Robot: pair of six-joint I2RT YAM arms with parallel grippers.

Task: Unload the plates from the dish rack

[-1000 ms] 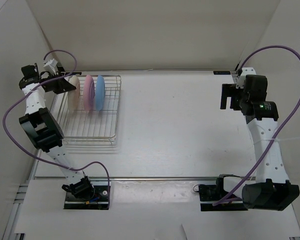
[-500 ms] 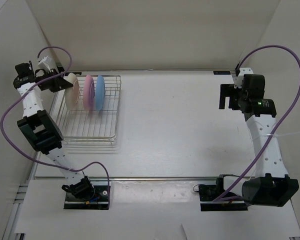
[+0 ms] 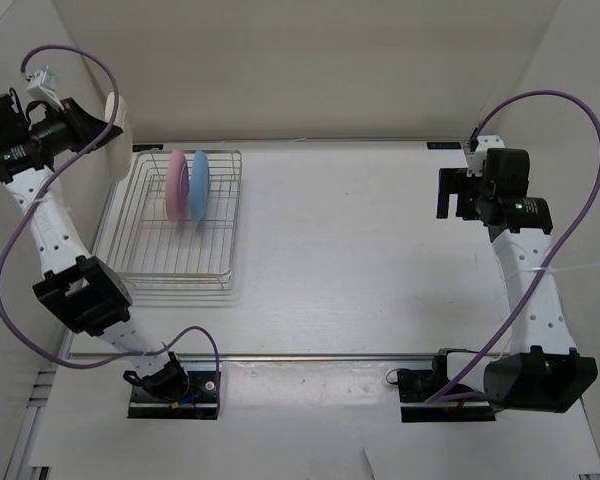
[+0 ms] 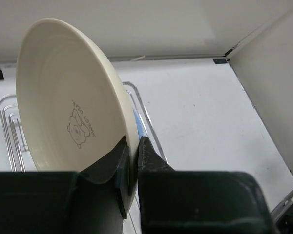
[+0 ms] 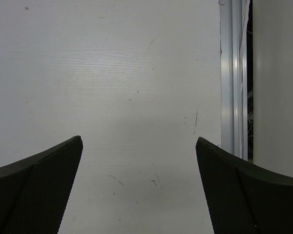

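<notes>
My left gripper (image 3: 102,130) is shut on the rim of the cream-white plate (image 3: 118,124) and holds it high above the far left corner of the dish rack (image 3: 180,256). In the left wrist view the left gripper (image 4: 133,142) pinches the cream-white plate (image 4: 68,92), whose bear mark faces the camera. The pink plate (image 3: 177,185) and the light blue plate (image 3: 200,184) stand on edge side by side in the rack's far part. My right gripper (image 3: 458,194) is open and empty over the table at the far right; it also shows in the right wrist view (image 5: 138,140).
White walls enclose the table on the left, back and right. Rack wires (image 4: 142,109) and a sliver of the blue plate (image 4: 139,126) show below the held plate. A metal rail (image 5: 232,73) runs along the table edge beside the right gripper.
My left gripper has lifted the cream-white plate up and to the left, out of the rack. The pink and blue plates have stayed. The right arm has barely moved.
</notes>
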